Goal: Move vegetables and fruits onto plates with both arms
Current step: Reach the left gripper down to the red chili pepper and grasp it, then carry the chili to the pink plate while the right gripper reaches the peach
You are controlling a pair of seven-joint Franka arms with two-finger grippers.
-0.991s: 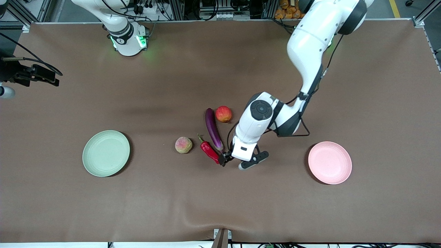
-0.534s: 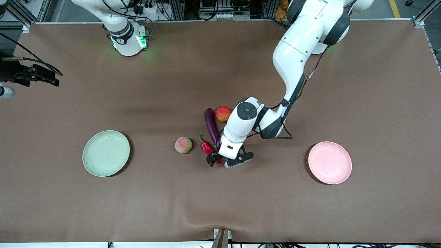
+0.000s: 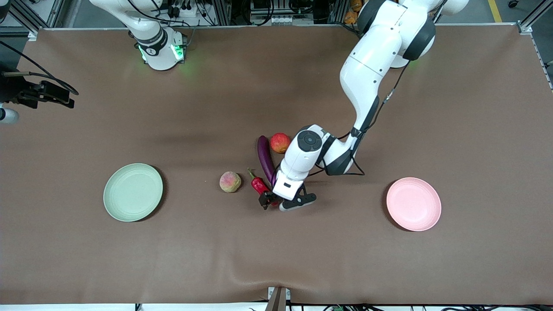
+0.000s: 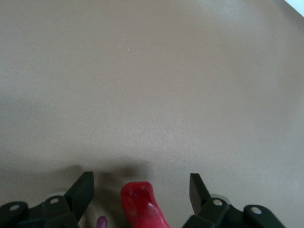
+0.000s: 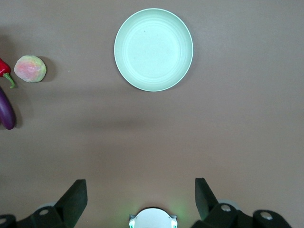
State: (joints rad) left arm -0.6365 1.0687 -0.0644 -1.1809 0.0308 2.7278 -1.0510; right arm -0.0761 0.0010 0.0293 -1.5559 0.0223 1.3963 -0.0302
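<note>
The left arm's black two-finger gripper (image 3: 267, 201) is down at the shiny red chili pepper (image 3: 259, 185) on the brown desk (image 3: 276, 259), jaws open astride it, beside the slender glossy purple eggplant (image 3: 265, 158), while the right gripper (image 5: 141, 197) waits open-jawed

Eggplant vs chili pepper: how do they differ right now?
The eggplant is long, slender and purple; the chili pepper is shorter, red, with a green stem. The eggplant's lower end is hidden under the left arm, untouched as far as shown; the chili pepper sits between the open jaws of the left gripper. Both are glossy, lying side by side on the table.
</note>
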